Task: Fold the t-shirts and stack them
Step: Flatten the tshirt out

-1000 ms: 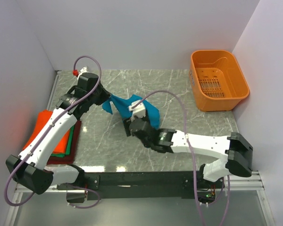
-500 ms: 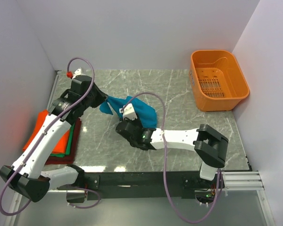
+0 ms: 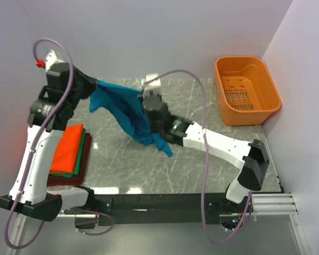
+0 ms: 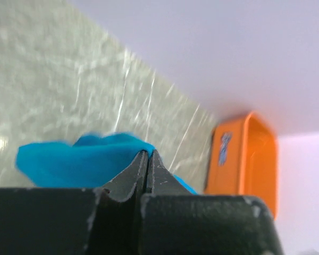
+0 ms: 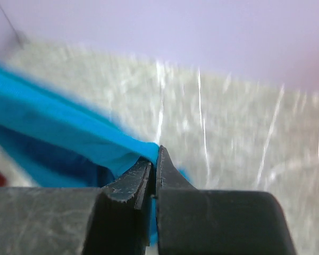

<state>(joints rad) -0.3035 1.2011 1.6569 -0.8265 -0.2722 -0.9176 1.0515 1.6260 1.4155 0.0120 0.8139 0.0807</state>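
Note:
A teal-blue t-shirt (image 3: 125, 109) hangs stretched in the air between my two grippers, its lower part drooping toward the marble table (image 3: 202, 154). My left gripper (image 3: 91, 87) is shut on its left end, high near the back left corner; in the left wrist view the cloth (image 4: 80, 162) bunches at the fingertips. My right gripper (image 3: 145, 101) is shut on the shirt's right edge (image 5: 69, 133). A folded stack with an orange t-shirt (image 3: 66, 149) on top, green and dark red edges below, lies at the table's left edge.
An orange plastic basket (image 3: 247, 90) stands at the back right corner, also visible in the left wrist view (image 4: 244, 159). White walls close in the table at the back and on both sides.
The right gripper closed on the blue shirt and rose toward the back. The left arm lifted up and left, pulling the shirt off the table and stretching it between both grippers.

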